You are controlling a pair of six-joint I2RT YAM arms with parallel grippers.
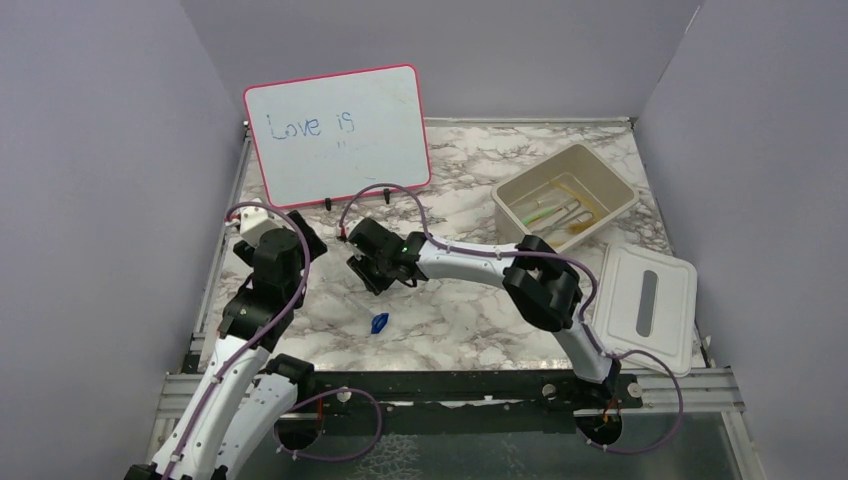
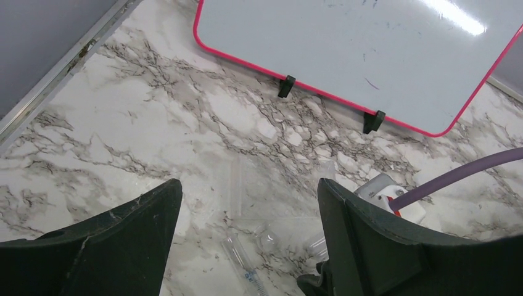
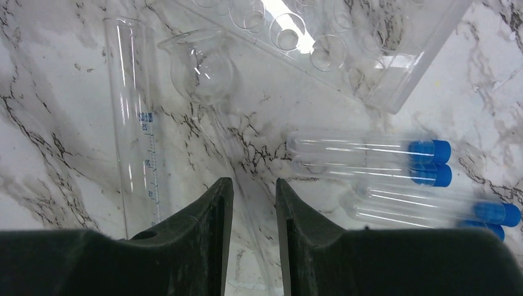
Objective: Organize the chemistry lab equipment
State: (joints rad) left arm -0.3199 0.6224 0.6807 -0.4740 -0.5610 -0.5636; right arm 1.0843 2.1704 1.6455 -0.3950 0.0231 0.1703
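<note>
the glass flask (image 3: 203, 68) lies bulb-first ahead of the right gripper (image 3: 251, 188), neck running between its nearly closed fingers; whether they pinch it i cannot tell.

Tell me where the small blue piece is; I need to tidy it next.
In the top view the small blue piece is the base of the graduated cylinder lying on the marble table, left of centre, between the right gripper and the near edge.

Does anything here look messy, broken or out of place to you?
Nothing looks broken or spilled, but blue-capped tubes lie loose on their sides on the marble table beside the clear rack, not in its holes, and a graduated cylinder lies flat nearby. The small blue piece mid-table is the cylinder's base.
</note>
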